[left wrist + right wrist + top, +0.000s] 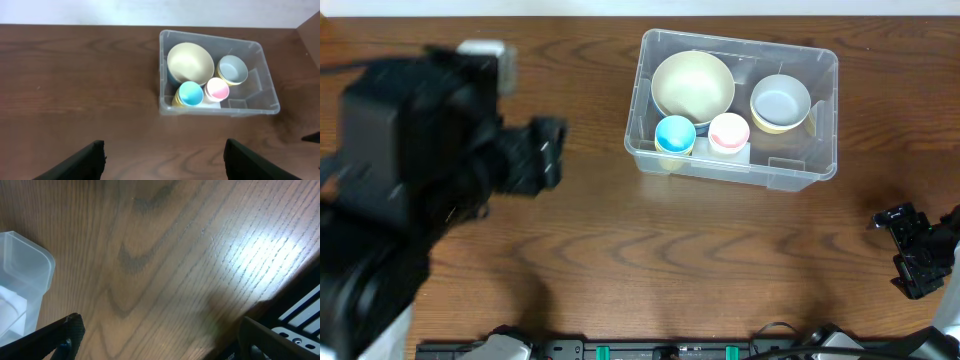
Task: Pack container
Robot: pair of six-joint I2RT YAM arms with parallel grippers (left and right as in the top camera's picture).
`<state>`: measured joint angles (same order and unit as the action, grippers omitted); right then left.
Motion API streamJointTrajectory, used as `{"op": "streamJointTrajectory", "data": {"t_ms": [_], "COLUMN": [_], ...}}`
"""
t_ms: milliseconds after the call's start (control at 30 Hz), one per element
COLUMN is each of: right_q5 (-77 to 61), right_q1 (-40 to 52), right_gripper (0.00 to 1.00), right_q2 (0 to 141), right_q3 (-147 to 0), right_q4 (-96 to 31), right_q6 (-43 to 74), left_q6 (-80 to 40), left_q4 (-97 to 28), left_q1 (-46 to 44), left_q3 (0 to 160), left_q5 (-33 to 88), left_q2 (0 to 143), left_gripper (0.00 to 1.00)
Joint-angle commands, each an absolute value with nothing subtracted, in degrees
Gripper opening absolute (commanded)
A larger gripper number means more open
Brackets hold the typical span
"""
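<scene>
Wood table (620,250), brown, takes up most of every view. Left arm (410,190) is a big black blur in the overhead view, raised close to the camera.

Left gripper (163,150): fingers wide apart, nothing between them, high above the table. Container (220,109) sits ahead of it, a bit right of the gap between its fingers and well apart from them. It is a clear bin, upright, with no lid on.

Right gripper (161,325): fingers spread wide, only bare table between them, holding nothing. One rounded corner of the container shows ahead and to the left of its left-side finger, not touching. In the overhead view this gripper is low at the right edge, well apart from the bin.

Inside the container, as seen from the left gripper:
- cream bowl (190,62), largest, far left part, tilted
- grey-blue bowl (233,69), far right, nested in a yellow bowl
- blue cup (190,93), near wall, left, seems to sit in a yellowish cup
- pink cup (217,90), just right of the blue cup, touching or nearly so
- white label (212,104), at the near wall under the pink cup
</scene>
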<state>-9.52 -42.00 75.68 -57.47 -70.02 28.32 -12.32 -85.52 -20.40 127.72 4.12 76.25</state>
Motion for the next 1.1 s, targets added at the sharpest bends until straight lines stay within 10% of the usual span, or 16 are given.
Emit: {"op": "streamJointTrajectory", "data": {"t_ms": [0, 533, 567, 1067], "right_q5": [-9.89, -9.89, -9.89, -9.89], "right_q1": [-42.48, -42.48, -42.48, -42.48], "right_gripper": [0.99, 0.99, 0.99, 0.99], "right_q2": [75.0, 75.0, 75.0, 75.0], "right_q3": [-57.49, -57.49, -57.49, -57.49], "right_q4": [-70.04, -70.04, -70.04, -70.04], "right_q6": [29.12, 29.12, 29.12, 29.12], "left_q6": [-14.0, -24.21, -25.17, -29.26], "left_q4": [-85.82, -79.42, -79.46, -79.72], "left_q1": [-20.05, -20.05, -20.05, -20.05], "left_q3": [124.86, 94.06, 92.55, 84.53], "left_q5": [4.25, 4.27, 4.27, 4.27], "left_q2": [71.31, 39.35, 38.59, 37.6], "left_gripper": [0.76, 0.86, 0.98, 0.98]}}
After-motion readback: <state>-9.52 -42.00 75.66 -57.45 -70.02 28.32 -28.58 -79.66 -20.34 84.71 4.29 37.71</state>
